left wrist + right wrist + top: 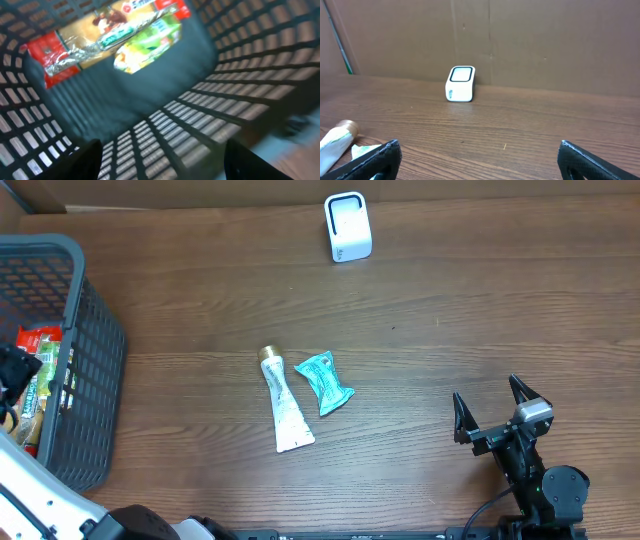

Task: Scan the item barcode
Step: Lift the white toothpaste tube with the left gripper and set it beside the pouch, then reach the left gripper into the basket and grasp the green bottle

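Three snack packets are lying on the floor of the dark plastic basket (95,370) at the table's left edge: a red-and-gold packet (75,47) and a green-and-yellow packet (150,42) overlapping its end, and a long silver one with a green label. Their printing is showing a red logo and a green label strip, but the lettering is too blurred to read. The left gripper (165,160) is hanging above the basket, its fingers standing apart with nothing between them and touching none of the packets.

Out on the wooden table (450,310), a white tube (285,405) with a gold cap is lying just beside a teal sachet (323,382); the writing on both is too small to make out. The white barcode scanner (348,227) is standing upright at the far edge, its dark-framed window facing up, in front of a brown cardboard wall (545,40); a small mark on its front is illegible. The right gripper (487,395) is held in the air at the near right, spread wide and empty, pointing toward the scanner, well apart from it.
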Robot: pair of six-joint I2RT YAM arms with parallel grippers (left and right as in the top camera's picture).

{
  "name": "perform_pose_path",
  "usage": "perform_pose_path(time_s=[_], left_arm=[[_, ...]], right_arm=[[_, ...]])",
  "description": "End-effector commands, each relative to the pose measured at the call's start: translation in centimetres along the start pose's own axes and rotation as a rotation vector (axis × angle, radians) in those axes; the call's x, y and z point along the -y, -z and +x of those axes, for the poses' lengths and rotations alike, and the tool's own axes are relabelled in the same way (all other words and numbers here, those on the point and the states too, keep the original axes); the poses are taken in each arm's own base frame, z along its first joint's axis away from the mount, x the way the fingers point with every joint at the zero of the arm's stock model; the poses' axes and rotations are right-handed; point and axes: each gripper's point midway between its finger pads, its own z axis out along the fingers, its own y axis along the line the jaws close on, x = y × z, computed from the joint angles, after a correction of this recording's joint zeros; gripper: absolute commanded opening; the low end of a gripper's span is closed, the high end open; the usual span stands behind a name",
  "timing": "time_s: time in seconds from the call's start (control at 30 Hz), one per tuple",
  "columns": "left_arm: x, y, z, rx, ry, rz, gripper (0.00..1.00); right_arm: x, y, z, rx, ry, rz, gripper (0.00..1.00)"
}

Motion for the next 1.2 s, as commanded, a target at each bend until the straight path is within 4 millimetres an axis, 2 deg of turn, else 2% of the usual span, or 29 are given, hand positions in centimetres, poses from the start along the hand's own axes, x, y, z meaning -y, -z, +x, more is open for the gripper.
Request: perform_pose_path(time_s=[0.0, 0.13, 0.2, 0.23, 0.37, 0.47, 0.5, 0.67, 0.77, 1.03, 1.13, 1.17], left_arm=[[-1.8, -2.1, 0.6, -0.010, 0.025, -0.089, 0.71], [-2.1, -4.0, -0.1, 0.016, 0.023, -0.094, 0.74], [-2.0, -4.9, -0.8, 0.042, 0.020, -0.088, 0.80], [-1.9, -5.5, -1.4, 0.061, 0.001, -0.083, 0.84], [-1.2, -7.3, -3.3, 0.101, -0.132, -0.060, 0.89], [0.2, -9.4, -3.6, 0.082, -0.241, 0.008, 0.98], [0.5, -11.0, -3.7, 0.063, -0.270, 0.028, 0.99], [0.3, -14.9, -4.3, 0.046, -0.334, 0.023, 0.98], [0.5, -18.1, -4.2, 0.021, -0.390, 0.022, 0.95], [0.5, -24.5, -1.5, -0.099, -0.425, 0.004, 0.89], [0.4, -25.9, -0.7, -0.126, -0.426, 0.004, 0.78], [0.3, -26.1, -0.6, -0.132, -0.427, 0.003, 0.71]], right_arm=[[-0.2, 0.0, 0.2, 0.002, 0.005, -0.010, 1.00], [-0.2, 0.0, 0.2, 0.002, 0.005, -0.010, 1.00], [-0.2, 0.0, 0.2, 0.002, 0.005, -0.010, 1.00], [-0.2, 0.0, 0.2, 0.002, 0.005, -0.010, 1.00], [-0.2, 0.0, 0.2, 0.002, 0.005, -0.010, 1.00], [-0.2, 0.0, 0.2, 0.002, 0.005, -0.010, 1.00], [-0.2, 0.0, 0.2, 0.002, 0.005, -0.010, 1.00], [-0.2, 0.0, 0.2, 0.002, 0.005, -0.010, 1.00], [-0.2, 0.0, 0.2, 0.002, 0.005, -0.010, 1.00], [-0.2, 0.0, 0.2, 0.002, 0.005, -0.010, 1.00], [-0.2, 0.0, 0.2, 0.002, 0.005, -0.010, 1.00], [-0.2, 0.0, 0.2, 0.002, 0.005, -0.010, 1.00]])
